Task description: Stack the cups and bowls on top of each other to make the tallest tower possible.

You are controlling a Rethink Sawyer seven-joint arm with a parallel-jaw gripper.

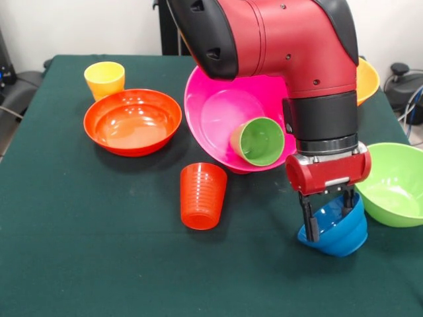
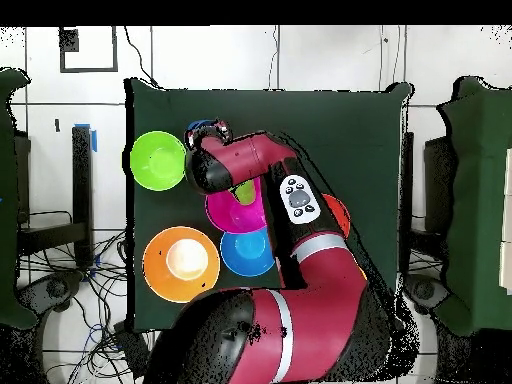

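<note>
My gripper [image 1: 329,223] is open around the rim of the small blue bowl [image 1: 340,234], which is tilted at the table's front right. One finger [image 1: 308,221] is outside the wall and the other is inside. The large pink bowl [image 1: 221,109] leans on its side mid-table with the light green cup [image 1: 259,140] lying in it. The ribbed orange-red cup [image 1: 202,195] is in front of it. From overhead, the gripper [image 2: 207,130] is beside the lime green bowl [image 2: 157,160], and the pink bowl [image 2: 235,208] is partly under the arm.
The shallow red-orange bowl [image 1: 132,121] and the yellow cup [image 1: 104,79] stand at the left. The lime green bowl [image 1: 396,181] is close beside the gripper. The yellow-orange bowl [image 2: 181,263] and a medium blue bowl [image 2: 247,252] sit near the robot's base.
</note>
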